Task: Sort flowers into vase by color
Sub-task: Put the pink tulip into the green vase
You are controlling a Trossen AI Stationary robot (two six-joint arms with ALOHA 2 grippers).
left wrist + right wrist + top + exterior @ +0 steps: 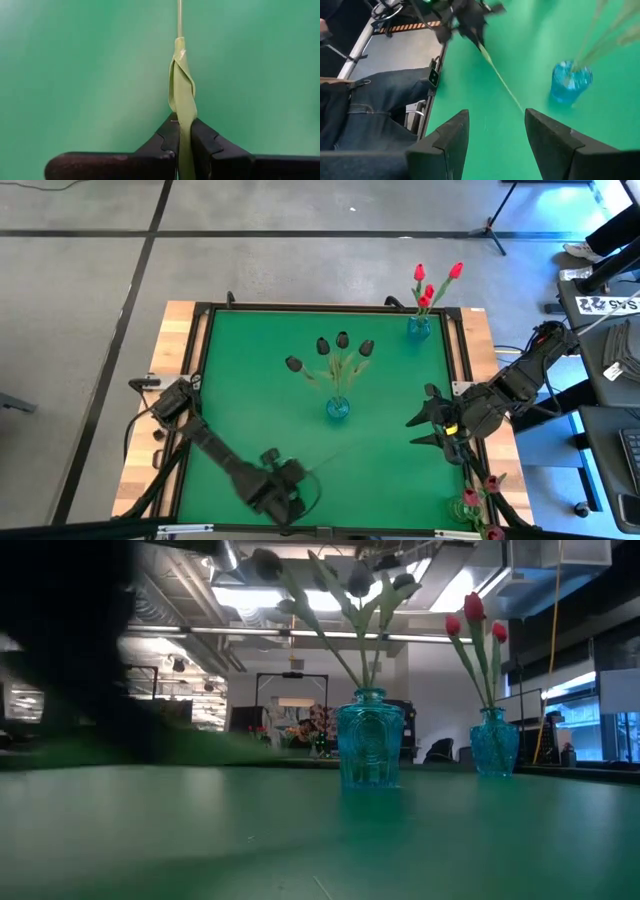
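Our left hand (180, 131) clamps a flower stem (182, 85) low over the bench (250, 390); right hand (495, 131) waits released. Three vases filled (dark (337, 408), red (418, 326), pink).

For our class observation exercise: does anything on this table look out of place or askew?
Mostly tidy: both blue glass vases stand upright. A few pink-maroon tulips stand in a green glass vase at the mat's near right corner, and the left gripper pinches a flower stem low over the mat.

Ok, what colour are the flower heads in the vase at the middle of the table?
Near-black heads in the middle vase, clearest in the high view.
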